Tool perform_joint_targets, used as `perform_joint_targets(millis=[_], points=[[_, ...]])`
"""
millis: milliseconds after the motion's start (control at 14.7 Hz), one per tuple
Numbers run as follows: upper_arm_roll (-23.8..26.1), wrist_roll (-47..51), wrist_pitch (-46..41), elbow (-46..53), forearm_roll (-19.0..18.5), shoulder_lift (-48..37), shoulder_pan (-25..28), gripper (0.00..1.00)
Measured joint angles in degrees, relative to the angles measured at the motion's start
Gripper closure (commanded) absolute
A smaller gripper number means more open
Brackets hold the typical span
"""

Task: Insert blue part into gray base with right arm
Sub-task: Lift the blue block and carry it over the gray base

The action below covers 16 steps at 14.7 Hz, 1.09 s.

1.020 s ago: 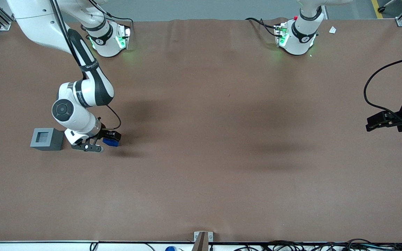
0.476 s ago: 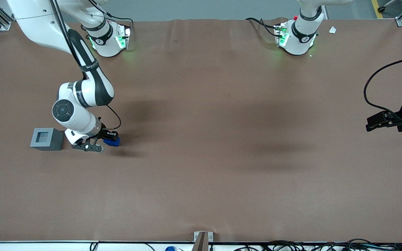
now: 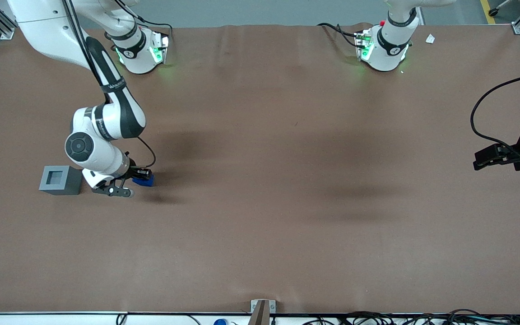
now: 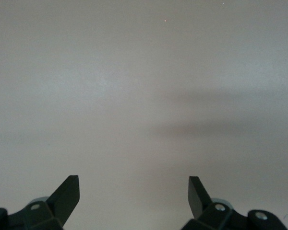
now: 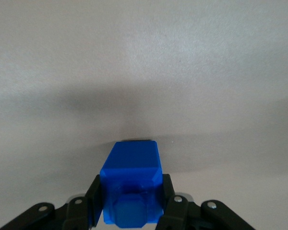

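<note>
The blue part (image 3: 144,181) is a small bright-blue block, held just above the brown table toward the working arm's end. My right arm's gripper (image 3: 141,177) is shut on it. In the right wrist view the blue part (image 5: 131,182) fills the gap between the two black fingers (image 5: 92,199), which press on its two sides, and its raised knob faces the camera. The gray base (image 3: 60,180) stands on the table beside the gripper, with the white wrist between them. Its square recess faces up and holds nothing.
The white right arm (image 3: 102,135) reaches down over the table from its lit base (image 3: 140,49). A small metal bracket (image 3: 262,307) sits at the table's front edge. Cables run along that edge.
The gripper with the blue part has shifted slightly toward the gray base, and the arm's wrist has moved with it. The gray base has not moved.
</note>
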Motion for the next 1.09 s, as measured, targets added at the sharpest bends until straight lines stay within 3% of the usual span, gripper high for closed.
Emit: perform_joint_targets(millis=[476, 1088], points=[[-0.9, -1.4, -9.9, 6.4, -0.1, -5.5, -3.8, 0.82], [-1.3, -18.4, -9.9, 6.4, -0.2, -8.2, -16.6, 0.82]])
